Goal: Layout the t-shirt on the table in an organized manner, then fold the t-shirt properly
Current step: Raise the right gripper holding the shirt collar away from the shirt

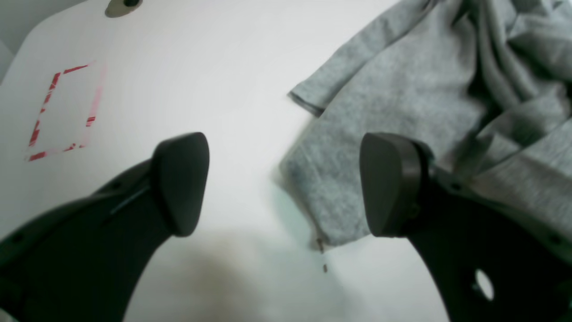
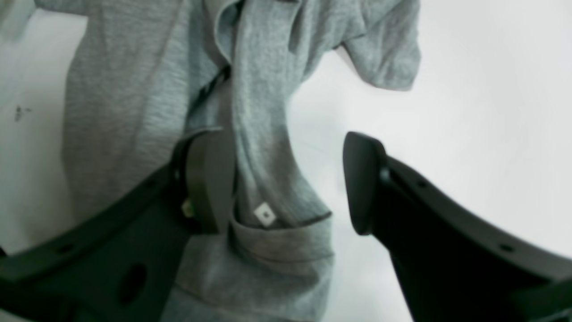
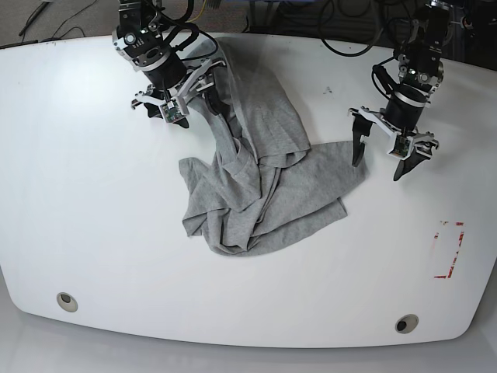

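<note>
One crumpled t-shirt [image 3: 256,183] is seen mid-table [image 3: 93,194], no lettering readable; two claws, left gripper [image 3: 380,159] and right gripper [image 3: 198,105], are spread open.

Heather-grey crumpled cotton t-shirt [image 1: 402,89] cut off at frame edges, motion-blurred; lettering hidden in folds.

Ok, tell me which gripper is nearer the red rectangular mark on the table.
Left. The left gripper hangs open at the t-shirt's edge, on the same side of the table as the red mark. The right gripper is across the table, open astride the shirt.
</note>
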